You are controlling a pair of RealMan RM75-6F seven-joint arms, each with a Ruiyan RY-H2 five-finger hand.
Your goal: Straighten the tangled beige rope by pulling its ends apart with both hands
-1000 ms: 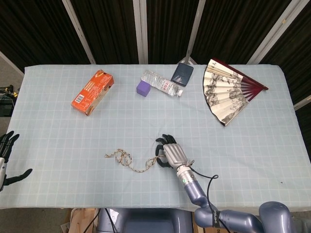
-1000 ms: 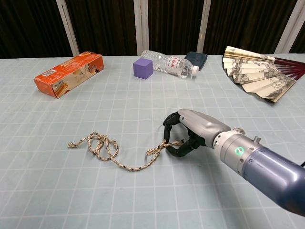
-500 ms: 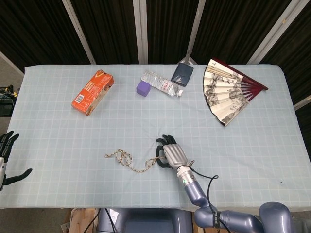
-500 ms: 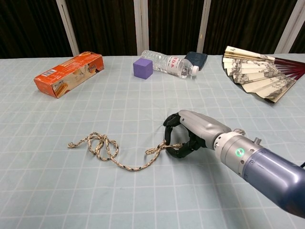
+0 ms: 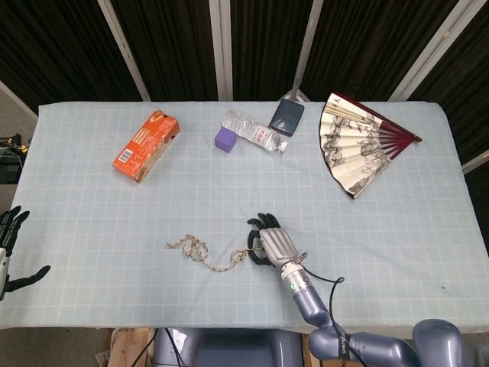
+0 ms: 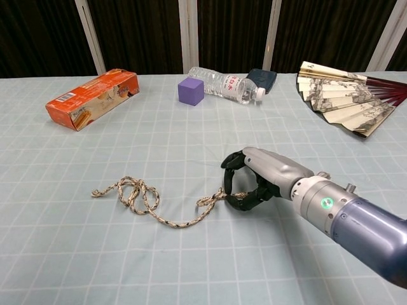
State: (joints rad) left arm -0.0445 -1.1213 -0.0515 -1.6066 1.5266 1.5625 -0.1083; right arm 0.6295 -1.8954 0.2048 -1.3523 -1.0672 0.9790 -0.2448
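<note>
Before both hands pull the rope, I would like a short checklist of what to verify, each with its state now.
1. Right hand holds the near end of the rope: ok, fingers curl around it.
2. Left hand at the far end of the rope: not ok, it is over the table's left edge, holding nothing.
3. Rope straight: not ok, loops lie tangled at the left end.
4. Rope apart from the orange box, purple block and bottle: ok.
5. Firmness of the right hand's grip: cannot tell.
</note>
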